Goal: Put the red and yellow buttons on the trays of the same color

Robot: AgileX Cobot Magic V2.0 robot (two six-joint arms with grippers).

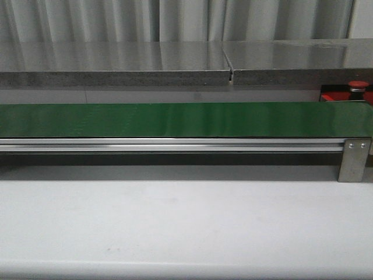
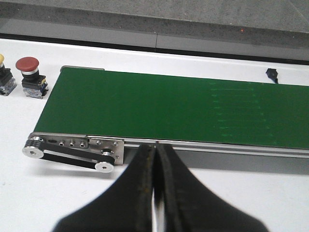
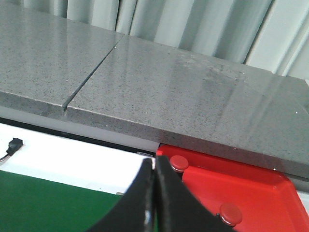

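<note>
Left gripper [image 2: 155,159] closed; right gripper [image 3: 153,174] closed — red buttons [image 3: 179,163] in red tray [image 3: 260,193].

Closed right pincer [image 3: 153,193] before red tray [image 3: 260,193] holding two red buttons [image 3: 179,163].

Pale grey curtains [image 1: 175,20] hang in folds across the back of the room. Before them runs a long speckled grey stone counter [image 1: 116,64], glossy with soft reflected light, split by a narrow seam [image 1: 231,73]. A plain white table [image 1: 186,227] fills the near side, evenly lit.
</note>
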